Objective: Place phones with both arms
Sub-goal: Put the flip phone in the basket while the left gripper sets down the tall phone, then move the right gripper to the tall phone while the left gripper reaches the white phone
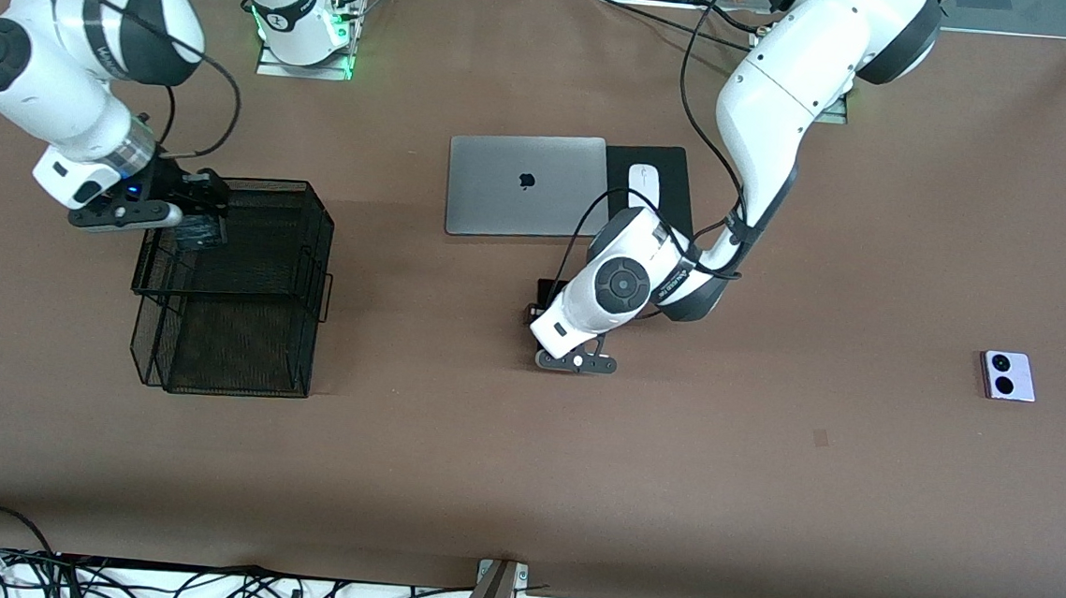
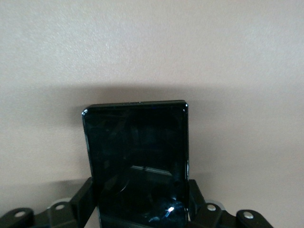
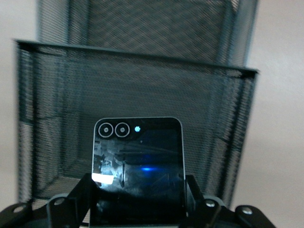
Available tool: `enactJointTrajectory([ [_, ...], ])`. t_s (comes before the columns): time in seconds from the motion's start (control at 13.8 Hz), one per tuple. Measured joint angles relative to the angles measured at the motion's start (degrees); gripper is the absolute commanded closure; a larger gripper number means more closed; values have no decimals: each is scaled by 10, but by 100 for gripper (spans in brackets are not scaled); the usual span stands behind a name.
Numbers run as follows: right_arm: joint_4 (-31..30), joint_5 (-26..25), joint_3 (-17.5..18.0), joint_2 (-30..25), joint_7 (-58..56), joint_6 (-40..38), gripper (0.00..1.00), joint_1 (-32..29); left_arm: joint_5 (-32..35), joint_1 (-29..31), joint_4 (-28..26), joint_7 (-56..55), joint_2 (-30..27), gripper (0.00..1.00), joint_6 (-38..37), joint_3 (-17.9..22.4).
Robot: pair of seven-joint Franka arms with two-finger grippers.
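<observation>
Lying flat toward the left arm's end of the brown matte table (image 1: 765,465): lavender phone (image 1: 1009,375), squarish, rounded corners, two round black lenses, well apart from both arms.

Nearer mid-table: left gripper (image 1: 555,312) low at the surface, wrist folded down and back toward the laptop, forearm sloping from the base. Fingers (image 2: 81,203) clamped on the edges of a long black phone (image 2: 137,161); glossy glass face, rounded corners, faint reflections. In the front view only a dark corner of it (image 1: 548,290) visible past the wrist. Whether lifted or touching the table: cannot tell.

At a similar depth, toward the right arm's end: black wire-mesh tray (image 1: 234,287), two stacked tiers, fine weave, thin rod frame.

Right gripper (image 1: 201,227) over the upper tier's edge, arm bent at the elbow, wrist level. Fingers (image 3: 80,195) closed on a squarish pale-framed phone (image 3: 138,171); glossy black cover, two ringed lenses and a small dot along one edge, blue glint mid-face. Mesh wall filling the right wrist view past it.

Farther from the camera, mid-table: silver laptop (image 1: 524,184), closed, smooth lid with dark logo. Beside it, black mat (image 1: 673,173) with a white oval mouse (image 1: 644,187) on it.
</observation>
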Motion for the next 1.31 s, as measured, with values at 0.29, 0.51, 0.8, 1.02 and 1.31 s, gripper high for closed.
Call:
enactJointTrajectory([
  [0.29,-20,-2,-47,31,-25,58,44,0,0,-2,0,-1,3,0,23,1],
  [0.51,-21,4,-47,74,-23,103,44,0,0,0,10,-1,0,0,29,2],
  [0.8,-13,33,-49,84,-21,104,42,0,0,50,32,4,-72,0,-125,6],
  [1.02,-9,52,-51,86,-20,103,42,-1,21,116,32,63,-147,0,-283,12],
  [1.31,-2,66,-44,100,-10,104,42,7,122,218,26,198,-174,0,-381,21],
])
